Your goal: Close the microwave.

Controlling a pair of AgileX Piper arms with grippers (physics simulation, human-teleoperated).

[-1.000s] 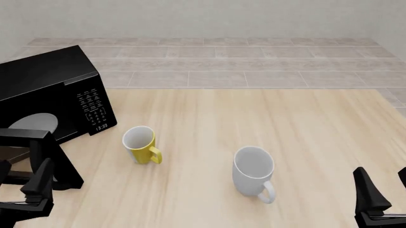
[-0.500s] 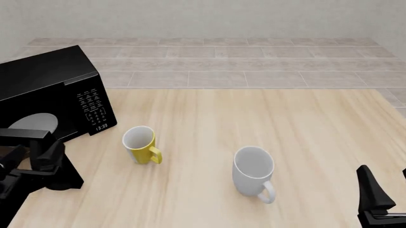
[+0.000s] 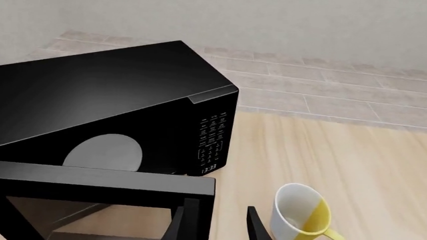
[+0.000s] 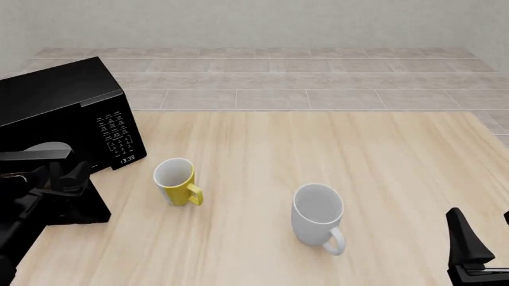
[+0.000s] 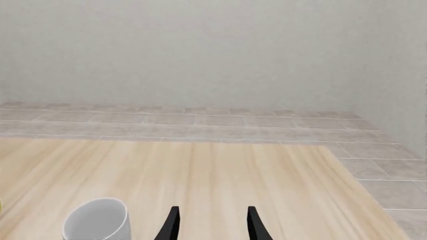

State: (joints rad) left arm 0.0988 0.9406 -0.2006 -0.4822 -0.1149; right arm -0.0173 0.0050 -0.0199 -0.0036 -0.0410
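The microwave (image 4: 56,107) is a glossy black box at the table's far left, with its keypad panel (image 4: 119,136) facing right. Its door (image 4: 87,205) hangs open, swung out toward the near side, and the white turntable (image 3: 103,155) shows inside. My left gripper (image 4: 68,176) is open against the outer side of the door near its free edge. In the left wrist view one finger (image 3: 190,222) overlaps the door's free edge (image 3: 200,187). My right gripper (image 4: 485,238) stays open and empty at the near right corner, far from the microwave.
A yellow mug (image 4: 176,180) stands upright just right of the microwave, close to the door's free edge. A white mug (image 4: 318,215) sits near the table's middle front, also seen as the white mug (image 5: 97,220) in the right wrist view. Tiled floor lies beyond the table.
My left gripper has risen and moved forward to the door's outer side. The door's free edge has shifted slightly away from me, toward the microwave body. The right arm barely moved.
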